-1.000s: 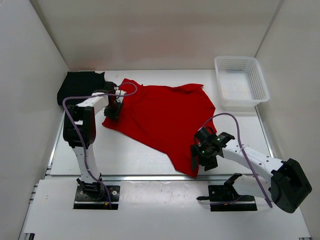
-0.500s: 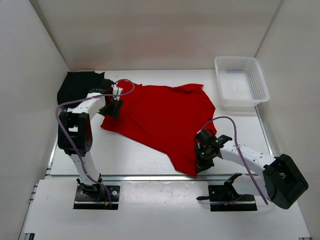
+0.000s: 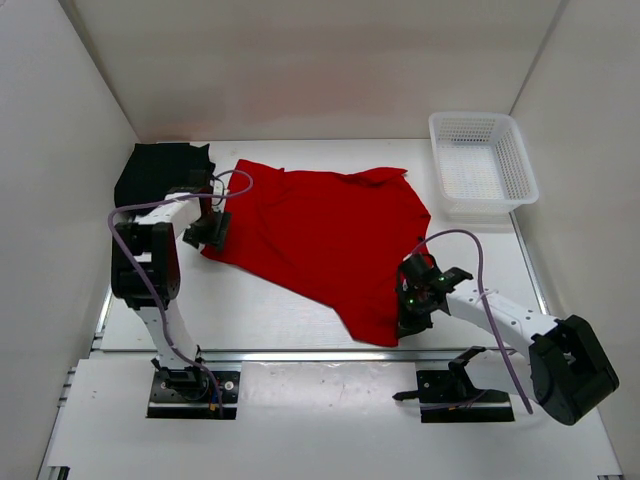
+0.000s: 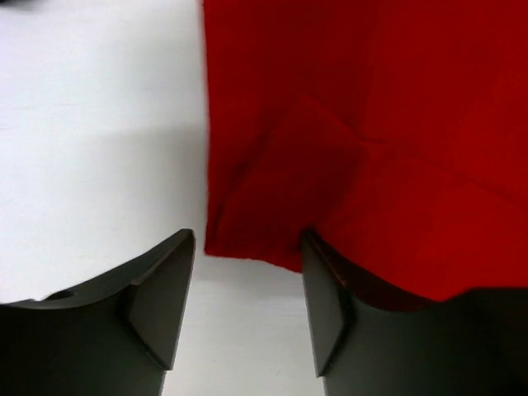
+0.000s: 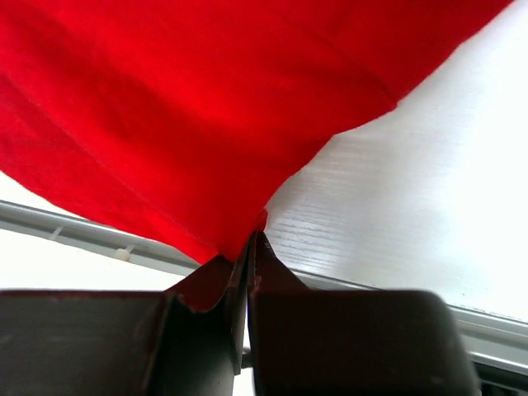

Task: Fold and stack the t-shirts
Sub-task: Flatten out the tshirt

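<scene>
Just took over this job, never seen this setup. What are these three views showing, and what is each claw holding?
Two robot arms are bolted at the near edge of a white table. The wide picture looks down from above and behind them; the other two come from cameras on each wrist. A red t-shirt lies spread out, a black t-shirt at the far left corner, a white mesh basket far right. The right gripper is shut on the red t-shirt's near corner. The left gripper is open at its left edge, holding nothing.
</scene>
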